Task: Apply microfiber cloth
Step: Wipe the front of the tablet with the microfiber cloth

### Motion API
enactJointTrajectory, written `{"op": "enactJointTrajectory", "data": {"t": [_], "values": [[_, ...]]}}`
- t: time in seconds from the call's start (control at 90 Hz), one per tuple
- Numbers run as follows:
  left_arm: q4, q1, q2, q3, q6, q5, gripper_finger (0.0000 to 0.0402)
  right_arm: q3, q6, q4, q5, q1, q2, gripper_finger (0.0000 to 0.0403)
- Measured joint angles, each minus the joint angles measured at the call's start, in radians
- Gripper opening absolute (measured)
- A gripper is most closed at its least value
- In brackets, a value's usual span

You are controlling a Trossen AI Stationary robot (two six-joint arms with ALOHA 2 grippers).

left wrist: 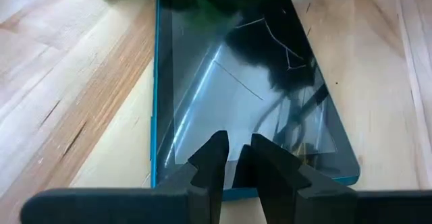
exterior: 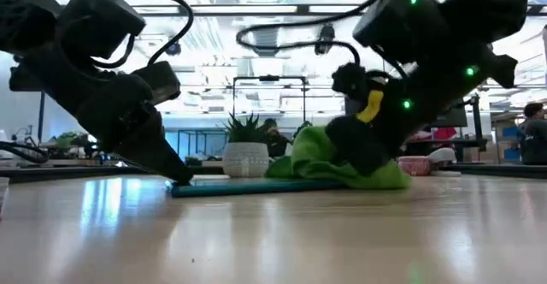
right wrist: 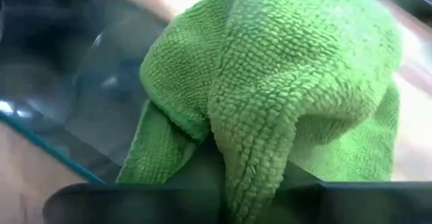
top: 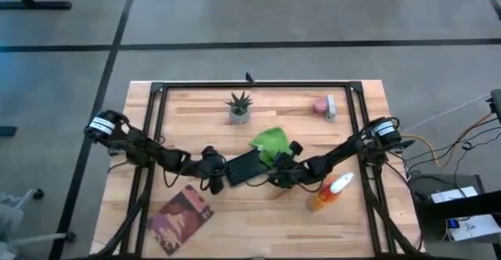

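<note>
A dark tablet (top: pixel 245 167) with a teal rim lies flat on the wooden table. The lime-green microfiber cloth (top: pixel 270 142) is bunched over the tablet's far right end and the table beside it. My left gripper (top: pixel 221 171) is slightly open, its tips down on the tablet's left end (left wrist: pixel 237 146). My right gripper (top: pixel 280 167) is shut on the cloth at the tablet's right end; in the right wrist view the cloth (right wrist: pixel 283 82) fills the picture and hides the fingertips. My left gripper presses its slightly parted fingertips (left wrist: pixel 217 150) down on the tablet's screen near its left short edge (left wrist: pixel 182 153). It comes slanting down from the table's left, and the tablet lies flat (exterior: pixel 239 186). My right gripper pinches a bunched fold of the cloth (right wrist: pixel 253 150), several layers thick, coming slanting down from the table's right. The cloth's lower part rests on the tablet's right end (exterior: pixel 342 174).
A small potted plant (top: pixel 239 107) stands behind the tablet. An orange spray bottle (top: pixel 329 191) lies at the near right, a patterned book (top: pixel 180 217) at the near left, and a pink and grey object (top: pixel 324 106) at the far right.
</note>
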Motion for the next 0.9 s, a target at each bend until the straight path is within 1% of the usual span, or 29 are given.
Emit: {"op": "enactJointTrajectory", "data": {"t": [0.144,0.211,0.378,0.489,0.567,0.7,0.822,0.9], "values": [[0.0,0.0,0.0,0.0,0.0,-0.004,0.0059,0.001,-0.078,0.165,-0.045,0.008,0.0,0.0003],[0.001,0.0,0.0,0.0,0.0,-0.004,0.0059,0.002,-0.105,0.215,-0.049,0.007,-0.002,0.0003],[0.004,0.0,0.0,0.0,-0.001,-0.009,0.0059,0.019,-0.124,0.242,-0.068,0.007,0.005,0.0003],[0.005,0.0,0.0,-0.001,-0.001,-0.011,0.0059,0.048,-0.139,0.283,-0.073,0.009,0.061,0.0003],[0.007,0.0,0.0,-0.001,-0.001,-0.013,0.0059,0.098,-0.141,0.315,-0.102,0.011,0.131,0.0003],[0.007,0.0,0.001,-0.003,-0.001,-0.026,0.0059,0.207,-0.176,0.321,-0.103,0.019,0.241,0.0003],[0.006,0.001,0.001,-0.002,-0.001,-0.039,0.0059,0.294,-0.208,0.323,-0.14,0.042,0.294,0.0003],[0.005,0.002,0.001,-0.002,0.011,-0.051,0.0059,0.31,-0.197,0.313,-0.137,0.068,0.295,0.0003]]}}
